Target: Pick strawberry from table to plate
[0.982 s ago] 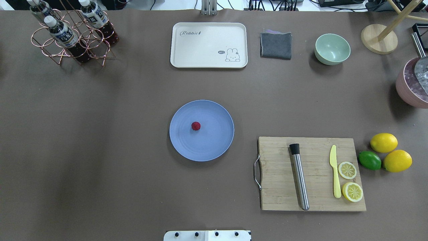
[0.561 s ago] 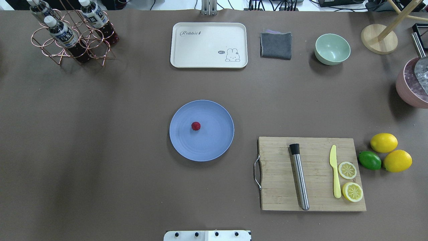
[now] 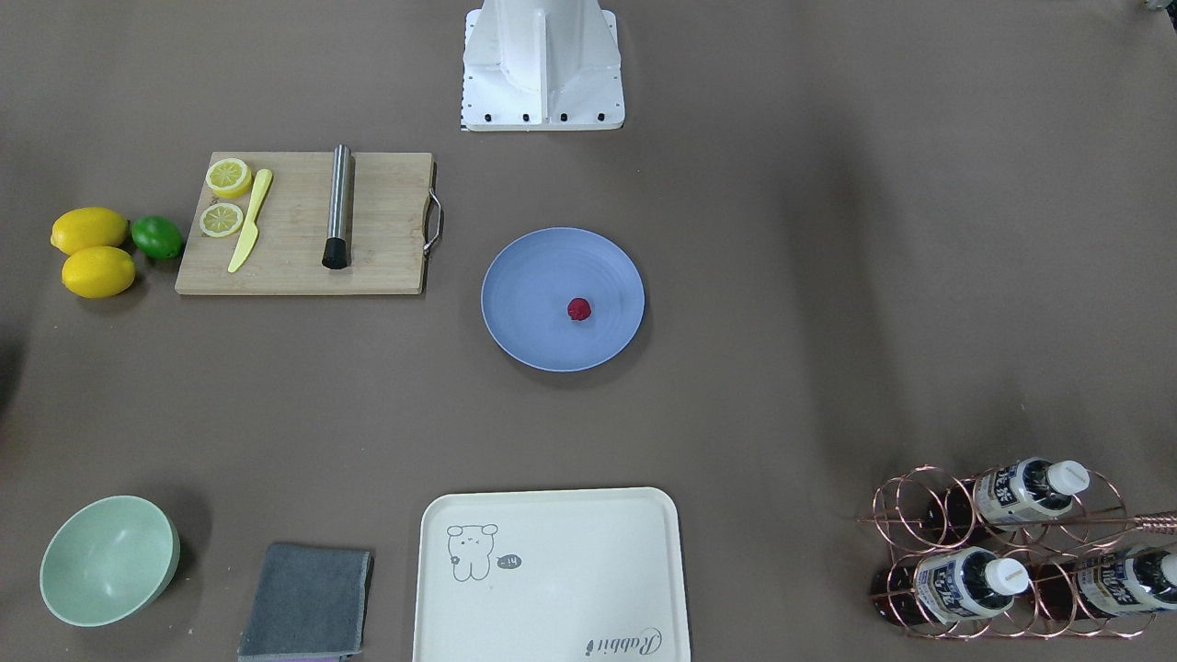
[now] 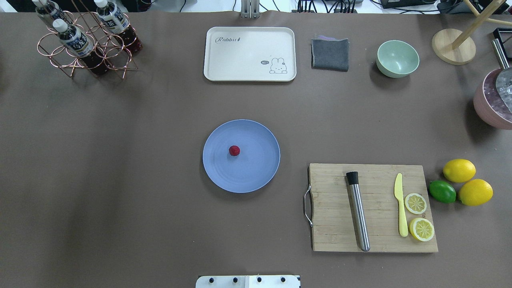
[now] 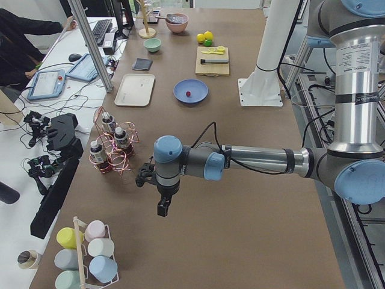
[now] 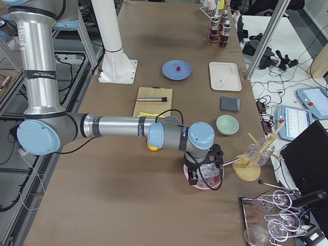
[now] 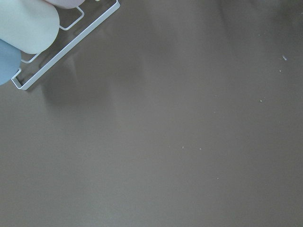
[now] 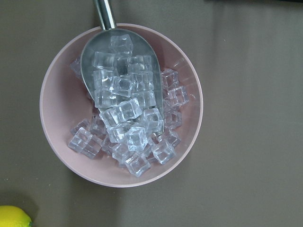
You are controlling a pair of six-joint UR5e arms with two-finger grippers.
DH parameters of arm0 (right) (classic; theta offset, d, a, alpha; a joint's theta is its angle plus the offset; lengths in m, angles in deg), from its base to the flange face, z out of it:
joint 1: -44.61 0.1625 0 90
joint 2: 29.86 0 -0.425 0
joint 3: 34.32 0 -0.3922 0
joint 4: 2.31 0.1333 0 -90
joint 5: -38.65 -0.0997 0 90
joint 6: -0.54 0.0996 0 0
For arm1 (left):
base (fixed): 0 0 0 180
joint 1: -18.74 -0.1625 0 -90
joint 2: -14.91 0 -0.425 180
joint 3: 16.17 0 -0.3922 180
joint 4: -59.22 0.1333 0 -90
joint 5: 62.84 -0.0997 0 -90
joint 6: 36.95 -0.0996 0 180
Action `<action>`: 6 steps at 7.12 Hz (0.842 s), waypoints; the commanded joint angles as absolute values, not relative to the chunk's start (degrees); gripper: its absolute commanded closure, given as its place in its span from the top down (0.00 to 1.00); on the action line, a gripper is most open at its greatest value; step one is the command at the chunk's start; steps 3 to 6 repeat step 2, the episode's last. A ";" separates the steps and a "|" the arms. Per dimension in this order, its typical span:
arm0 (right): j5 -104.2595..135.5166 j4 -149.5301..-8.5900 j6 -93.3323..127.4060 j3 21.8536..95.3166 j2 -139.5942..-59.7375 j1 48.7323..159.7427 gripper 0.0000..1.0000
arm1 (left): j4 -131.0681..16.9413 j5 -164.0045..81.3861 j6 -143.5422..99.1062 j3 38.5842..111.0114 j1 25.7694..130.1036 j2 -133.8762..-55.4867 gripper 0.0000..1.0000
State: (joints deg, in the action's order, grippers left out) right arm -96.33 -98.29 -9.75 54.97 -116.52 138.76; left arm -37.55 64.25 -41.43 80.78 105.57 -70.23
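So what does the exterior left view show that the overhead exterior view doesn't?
Only exterior left: the left arm's end effector hanging over bare table, near a rack of pastel cups. Only overhead: the rabbit drawing on the tray, clear enough to read. Both: the strawberry resting on the plate, and the cutting board.

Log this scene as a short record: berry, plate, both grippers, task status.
strawberry: lying on the plate, near its middle, nothing touching it
plate: middle of the table, apart from the cutting board
left gripper: far from the plate, over bare table near the cup rack; open or shut unclear
right gripper: over the bowl of ice; open or shut unclear
task: looks done
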 commanded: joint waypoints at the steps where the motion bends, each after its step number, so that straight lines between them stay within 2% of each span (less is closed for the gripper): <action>1: -96.35 -98.29 -9.75 54.97 -116.61 138.91 1.00 | -37.55 64.25 -41.43 80.77 105.58 -70.17 0.98; 6: -96.35 -98.29 -9.83 54.97 -116.78 139.00 1.00 | -37.55 64.25 -41.43 80.77 105.58 -70.17 0.98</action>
